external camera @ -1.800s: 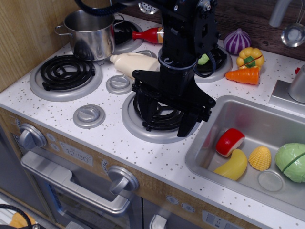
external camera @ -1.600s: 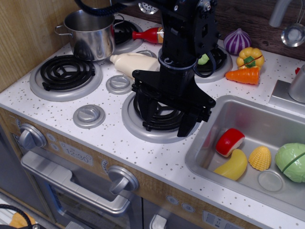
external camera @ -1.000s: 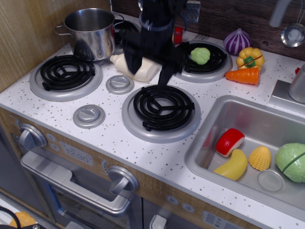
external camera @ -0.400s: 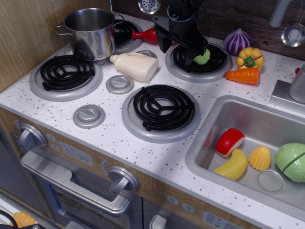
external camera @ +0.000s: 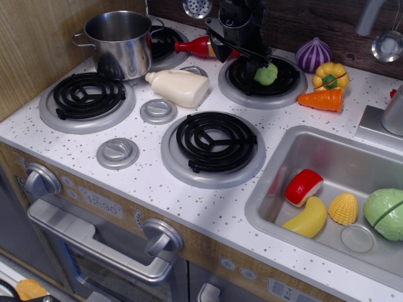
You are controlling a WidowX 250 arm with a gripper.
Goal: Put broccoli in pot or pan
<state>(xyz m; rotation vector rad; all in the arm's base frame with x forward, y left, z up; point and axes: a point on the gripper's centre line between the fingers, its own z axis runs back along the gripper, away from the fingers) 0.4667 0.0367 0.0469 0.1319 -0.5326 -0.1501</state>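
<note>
Jaws: gripper (external camera: 242, 49) is down over the back right burner (external camera: 261, 78), black fingers spread apart; 1 finger tip is right at the broccoli (external camera: 266, 73), and whether it presses on it cannot be told. Nothing is clamped between the jaws.
Broccoli: small, light green and bumpy, on the black coil of the back right burner, toward its right half.
Pot: shiny steel pot (external camera: 119, 44) at the back left corner of the table (external camera: 151, 182), upright, mouth open; its inside looks bare as far as the view reaches. Well apart from the broccoli.
Between the 2: red bottle (external camera: 196, 46) lying on its side just left of the gripper, and a cream bottle (external camera: 178, 86) lying on its side in front of the pot, near a round knob (external camera: 158, 111).
Right of burner: purple onion (external camera: 313, 55), yellow pepper (external camera: 330, 75) and orange carrot (external camera: 322, 99), close to the burner rim.
Edges: wooden wall (external camera: 38, 56) hard against the pot on the left; dark back wall (external camera: 315, 19) just behind the gripper.
Open room: front left burner (external camera: 87, 95) and front middle burner (external camera: 216, 141) carry nothing.
Sink: basin (external camera: 296, 148) at the right holds a red piece (external camera: 303, 187), a banana (external camera: 308, 220), a shell (external camera: 343, 208) and a cabbage half (external camera: 384, 214).
</note>
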